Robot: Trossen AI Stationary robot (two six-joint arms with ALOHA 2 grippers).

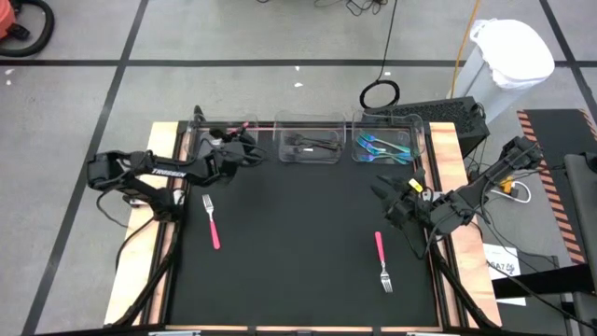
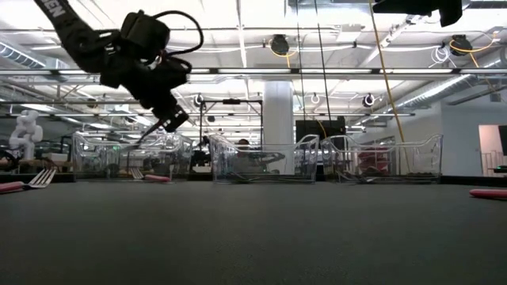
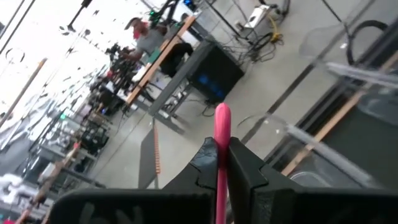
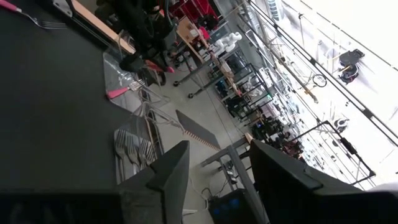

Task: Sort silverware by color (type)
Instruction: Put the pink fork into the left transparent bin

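My left gripper (image 1: 244, 149) hovers over the left clear bin (image 1: 213, 137), shut on a pink-handled utensil (image 3: 222, 140). In the low view my left gripper (image 2: 169, 120) hangs above that bin (image 2: 119, 154), where another pink handle (image 2: 156, 178) lies on the bottom. Black utensils (image 1: 312, 144) lie in the middle bin and teal ones (image 1: 382, 147) in the right bin. Two pink-handled forks lie flat on the black mat, one on the left (image 1: 212, 221) and one on the near right (image 1: 382, 261). My right gripper (image 1: 386, 198) waits open at the right edge, touching nothing. My left gripper pinches the pink handle (image 3: 222, 163) between its two fingers (image 3: 207, 158), and the handle's free end (image 3: 222, 114) sticks out past the fingertips. The utensil is lifted clear. In the low view its thin lower part (image 2: 149, 134) slants down below the fingers, above the bin.
The three clear bins stand in a row along the table's far edge (image 1: 308, 121). The black mat (image 1: 298, 233) between the two pink forks is bare. Wooden table edges run along the left and right sides. My right gripper (image 4: 217, 171) looks out across the mat.
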